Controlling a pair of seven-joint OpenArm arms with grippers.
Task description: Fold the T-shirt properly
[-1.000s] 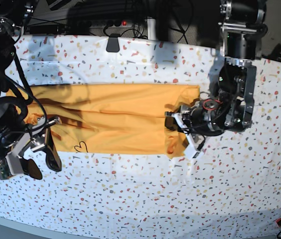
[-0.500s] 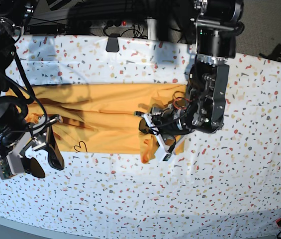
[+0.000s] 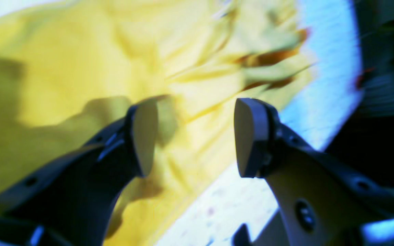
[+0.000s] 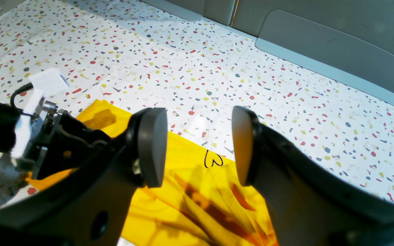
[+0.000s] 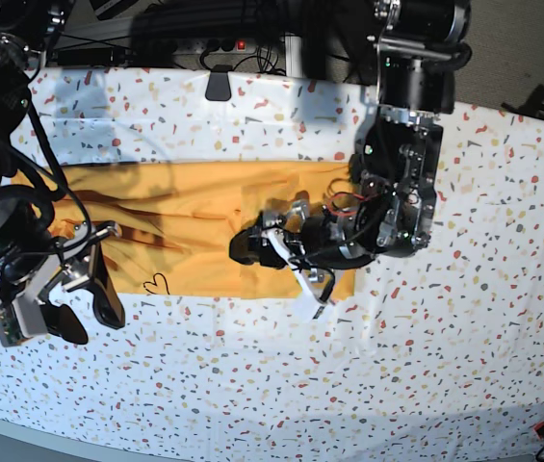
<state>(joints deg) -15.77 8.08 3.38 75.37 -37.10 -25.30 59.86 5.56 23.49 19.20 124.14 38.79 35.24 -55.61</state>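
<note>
now the t-shirt [image 5: 194, 226] lies flat on the speckled table [image 5: 252, 385], stretched sideways across the middle of the base view as a long orange-yellow band. its end toward the left arm is doubled back over the rest, so a second layer of cloth sits on top there, rumpled at the edge. a small black heart outline [image 5: 157, 283] shows along the shirt's near edge, toward the right arm's end; the right wrist view catches the same heart [image 4: 212, 160] on the cloth.

the left gripper [image 5: 279, 252] is raised well above the folded-back part of the shirt, and its jaws are spread apart with nothing between them. in the left wrist view, which is blurred, the two pale pads [image 3: 247, 136] stand well apart above the yellow cloth [image 3: 80, 68], with a strip of table beyond the hem.

the right gripper [image 5: 87, 306] hangs just off the shirt's near corner, over bare table beside the heart. its jaws are spread too and hold nothing; the right wrist view shows both round pads [image 4: 152, 150] parted, the creased cloth and heart visible in the gap.

a dark clip-like piece [image 5: 219, 85] lies at the table's far edge, well apart from the shirt.
</note>
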